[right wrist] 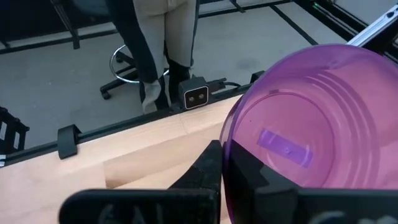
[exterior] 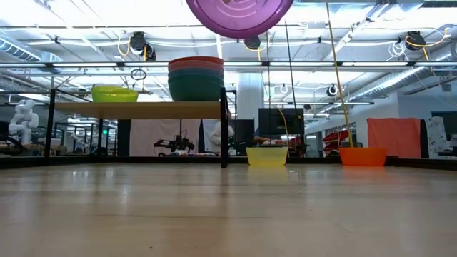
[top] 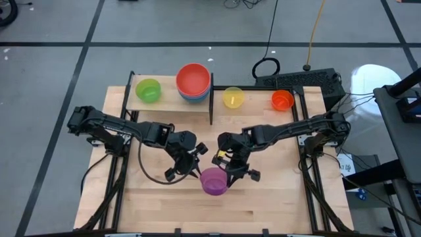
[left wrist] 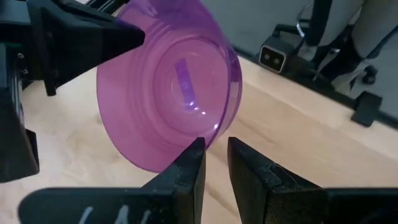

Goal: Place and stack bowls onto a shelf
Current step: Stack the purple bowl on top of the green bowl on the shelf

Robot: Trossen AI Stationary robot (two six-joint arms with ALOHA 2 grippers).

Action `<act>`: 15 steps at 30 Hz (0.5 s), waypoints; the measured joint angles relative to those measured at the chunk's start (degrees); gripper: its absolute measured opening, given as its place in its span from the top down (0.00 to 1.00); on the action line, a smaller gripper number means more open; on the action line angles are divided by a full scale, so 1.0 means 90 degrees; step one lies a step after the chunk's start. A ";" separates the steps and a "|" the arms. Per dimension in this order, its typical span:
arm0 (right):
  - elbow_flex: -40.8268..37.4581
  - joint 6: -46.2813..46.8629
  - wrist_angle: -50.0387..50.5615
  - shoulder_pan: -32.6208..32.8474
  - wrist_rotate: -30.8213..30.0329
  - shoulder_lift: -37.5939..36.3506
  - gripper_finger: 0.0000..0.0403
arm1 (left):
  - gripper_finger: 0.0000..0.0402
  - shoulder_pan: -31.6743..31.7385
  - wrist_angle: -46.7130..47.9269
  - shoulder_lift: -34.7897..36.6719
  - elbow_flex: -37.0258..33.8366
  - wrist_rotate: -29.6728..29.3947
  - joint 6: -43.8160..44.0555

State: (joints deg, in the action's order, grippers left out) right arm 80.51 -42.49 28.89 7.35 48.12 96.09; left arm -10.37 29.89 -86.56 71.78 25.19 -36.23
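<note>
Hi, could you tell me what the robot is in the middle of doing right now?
It is putting bowls on the shelf. The right gripper holds the purple bowl by its rim, lifted above the front of the table, with the left gripper close beside it, its fingers nearly closed and gripping nothing. On the shelf sit the green bowl and a stack of larger bowls with the red bowl on top. The yellow bowl and orange bowl wait on the table.
</note>
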 joint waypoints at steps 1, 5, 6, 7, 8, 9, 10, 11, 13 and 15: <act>0.0000 0.0033 0.0001 0.0007 0.0000 0.0000 1.00 | 0.82 0.0000 0.0001 0.0000 0.0000 0.0041 0.0073; 0.0000 0.0116 -0.0064 0.0008 0.0003 0.0000 1.00 | 0.82 0.0002 -0.0005 0.0000 -0.0001 0.0111 0.0182; 0.0000 0.0116 -0.0086 0.0017 0.0009 0.0000 1.00 | 0.82 0.0008 -0.0007 0.0000 0.0000 0.0146 0.0177; 0.0000 0.0121 -0.0095 0.0025 -0.0001 0.0000 1.00 | 0.82 0.0021 -0.0005 0.0000 0.0000 0.0192 0.0182; 0.0000 0.0156 -0.0093 0.0030 -0.0041 0.0000 1.00 | 0.82 0.0039 -0.0003 0.0000 -0.0002 0.0211 0.0223; 0.0000 0.0262 -0.0095 0.0033 -0.0152 0.0000 1.00 | 0.82 0.0054 0.0004 0.0000 -0.0001 0.0214 0.0313; 0.0000 0.0400 -0.0098 0.0035 -0.0272 0.0000 1.00 | 0.82 0.0080 0.0011 0.0000 0.0000 0.0219 0.0441; 0.0000 0.0545 -0.0101 0.0034 -0.0414 0.0000 1.00 | 0.82 0.0104 0.0019 0.0000 0.0000 0.0224 0.0581; 0.0000 0.0717 -0.0096 0.0028 -0.0590 0.0005 1.00 | 0.82 0.0156 0.0024 0.0000 -0.0002 0.0226 0.0768; 0.0000 0.0739 -0.0088 0.0025 -0.0682 0.0005 1.00 | 0.82 0.0163 0.0043 0.0000 -0.0002 0.0226 0.0782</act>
State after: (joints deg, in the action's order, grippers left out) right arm 80.51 -35.84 28.09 7.57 41.99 96.14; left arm -8.91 30.28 -86.56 71.77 27.22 -29.19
